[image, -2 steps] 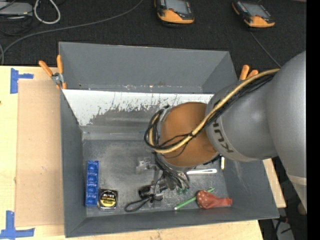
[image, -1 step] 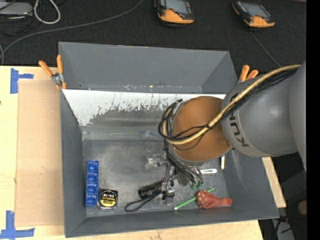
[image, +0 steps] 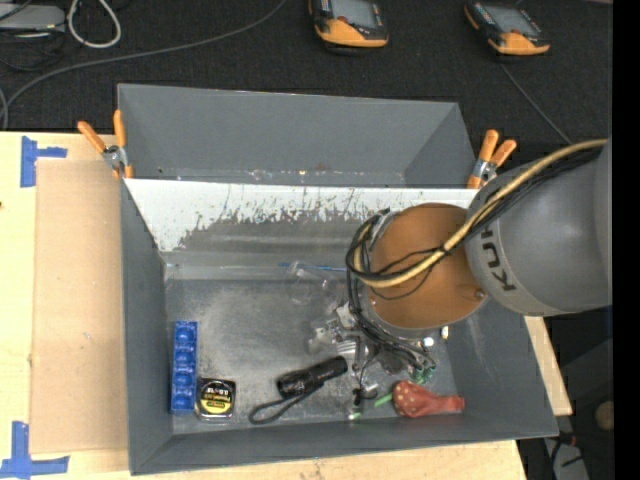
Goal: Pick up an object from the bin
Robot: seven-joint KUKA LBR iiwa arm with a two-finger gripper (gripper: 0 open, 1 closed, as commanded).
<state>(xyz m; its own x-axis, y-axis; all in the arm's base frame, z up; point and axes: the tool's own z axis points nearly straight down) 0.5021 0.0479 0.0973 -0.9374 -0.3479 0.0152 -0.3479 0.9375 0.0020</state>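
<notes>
We see the gripper low in the front right of the bin, just to the right of a black torch. A red thing lies just beside it. We cannot tell if the gripper is open or closed.

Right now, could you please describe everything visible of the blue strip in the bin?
The blue strip is a long, narrow piece, plastic by its look, with a row of rounded bumps along its top. It lies flat on the bin's floor, lengthwise beside the left wall, near the front corner. A yellow and black tape measure sits by its nearer end; whether they touch I cannot tell.
</notes>
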